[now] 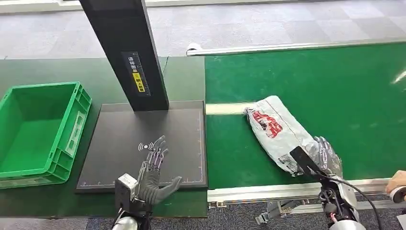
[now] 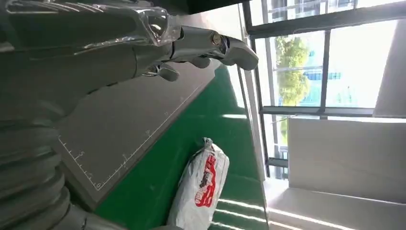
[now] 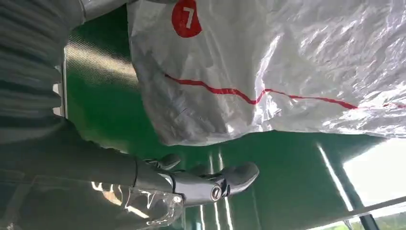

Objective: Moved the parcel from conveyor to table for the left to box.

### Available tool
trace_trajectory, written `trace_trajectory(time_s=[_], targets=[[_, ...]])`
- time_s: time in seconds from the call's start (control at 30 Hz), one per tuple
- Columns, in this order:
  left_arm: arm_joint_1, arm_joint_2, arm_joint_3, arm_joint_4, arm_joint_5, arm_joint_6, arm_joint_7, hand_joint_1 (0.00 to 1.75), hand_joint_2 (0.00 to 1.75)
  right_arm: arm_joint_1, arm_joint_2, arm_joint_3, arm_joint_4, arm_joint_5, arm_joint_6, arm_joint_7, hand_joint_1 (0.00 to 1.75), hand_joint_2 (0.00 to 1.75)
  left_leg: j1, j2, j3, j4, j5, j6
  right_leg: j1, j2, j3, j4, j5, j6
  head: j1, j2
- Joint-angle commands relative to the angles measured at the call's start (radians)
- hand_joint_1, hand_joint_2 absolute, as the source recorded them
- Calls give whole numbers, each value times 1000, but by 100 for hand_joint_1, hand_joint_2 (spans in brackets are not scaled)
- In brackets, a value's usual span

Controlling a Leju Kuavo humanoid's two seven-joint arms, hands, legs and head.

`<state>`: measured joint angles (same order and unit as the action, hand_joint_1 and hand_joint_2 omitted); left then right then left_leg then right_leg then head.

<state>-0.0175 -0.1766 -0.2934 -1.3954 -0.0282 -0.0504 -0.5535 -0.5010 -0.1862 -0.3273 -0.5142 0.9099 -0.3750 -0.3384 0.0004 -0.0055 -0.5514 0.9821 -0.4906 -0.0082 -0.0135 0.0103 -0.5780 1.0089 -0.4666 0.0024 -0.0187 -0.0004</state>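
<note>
Right hand [image 1: 324, 154] is placed at the near end of the parcel [image 1: 277, 129], fingers spread beside the crinkled film; in the right wrist view the fingers are seen apart from the bag, so a closed grasp cannot be confirmed and the hand is judged open. Left hand [image 1: 154, 175] is held open above the near edge of the scanning mat [image 1: 182, 129], nothing in it.

The parcel lies on the green conveyor belt [image 1: 335, 86], just beside the mat, not yet on the table.

Hazards, as judged:
- Slip. The parcel is a soft poly mailer of thin, glossy, wrinkled white-grey film with red print. Only loose film may be pinched, and the contents may sag or slide out when lifted.
- Drag. The belt surface is smooth and glossy; if the bag is pulled rather than lifted, it may be caught on the metal side rail [image 1: 268, 191] or on the raised edge of the mat.
- Collision. A person's hand [image 1: 396, 182] is present near the right arm at the belt edge.

The mat is a flat, dark, rigid square with ruled white edge marks. The green crate [image 1: 79, 120] is hard moulded plastic with ribbed walls and slotted handles, well apart from the parcel. A black upright post [image 1: 127, 48] stands at the far side of the mat.
</note>
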Motion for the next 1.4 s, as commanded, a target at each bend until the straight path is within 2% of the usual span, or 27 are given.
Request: trace_trajectory(time_s=[0.03,0.2,0.23,0.27,0.3,0.7,0.83,0.93,1.0,1.03,1.07,1.23,1.3,1.4], targets=[[-13,28,-17,52,14,16,1,0,175,-113,59,57,163,33,34,-1,0,175,1,6,3,-2,0,-1,1,4,1,-2,2,-1,0,0],[-8,31,-12,39,18,28,2,0,175,-132,85,69,175,30,67,-10,0,175,0,6,2,-1,0,-1,1,4,0,-1,1,-1,0,0],[-6,32,-11,37,19,30,2,0,175,-132,89,74,177,30,75,-18,35,175,0,4,2,-1,0,-1,1,3,0,-1,1,-1,0,0],[-2,33,-11,37,19,31,2,0,175,-129,97,81,176,33,81,-29,169,175,0,4,2,-2,0,-1,1,3,1,-1,1,-1,0,0],[1,34,-11,37,19,31,2,0,175,-125,105,85,173,34,79,-36,175,175,0,4,2,-1,0,-1,0,3,1,-1,1,-1,0,0],[5,34,-14,39,20,34,0,0,175,-103,128,89,144,17,99,-63,175,175,0,2,2,-1,0,-1,0,1,1,-1,0,-1,0,0],[0,33,-12,41,24,43,-4,0,175,-86,132,60,110,-58,133,-105,175,175,1,1,2,-1,0,-1,1,0,2,-1,0,-1,0,0],[12,34,-4,22,27,54,-8,0,175,-48,143,10,34,-181,127,-180,175,175,0,0,1,-1,0,-1,0,0,1,-1,0,-1,0,0],[26,39,4,-7,17,71,-16,0,175,14,163,-3,-114,-295,146,-263,175,175,0,0,2,-2,0,-1,1,-1,2,-1,0,-1,0,0],[32,41,8,-21,13,74,-17,0,175,45,170,9,-192,-320,146,-269,175,175,1,1,2,-2,0,-1,1,0,2,-2,0,-1,0,0],[35,41,16,-32,11,73,-16,0,175,79,171,35,-275,-339,163,-225,175,175,0,0,1,-1,0,-1,1,0,1,-1,0,-1,0,0],[34,42,16,-32,6,74,-16,0,175,89,173,44,-307,-356,149,-229,175,175,0,1,0,-1,0,-1,0,0,0,0,0,-1,0,0],[37,43,35,-60,-17,87,-24,0,175,156,176,72,-494,-427,86,-257,175,175,0,1,0,-1,0,-1,0,0,0,0,0,-1,1,0],[27,41,97,-97,-26,99,-15,0,175,281,166,125,-862,-461,88,-175,175,175,0,-1,-1,0,0,-1,0,-2,-1,1,-1,-1,0,0]])
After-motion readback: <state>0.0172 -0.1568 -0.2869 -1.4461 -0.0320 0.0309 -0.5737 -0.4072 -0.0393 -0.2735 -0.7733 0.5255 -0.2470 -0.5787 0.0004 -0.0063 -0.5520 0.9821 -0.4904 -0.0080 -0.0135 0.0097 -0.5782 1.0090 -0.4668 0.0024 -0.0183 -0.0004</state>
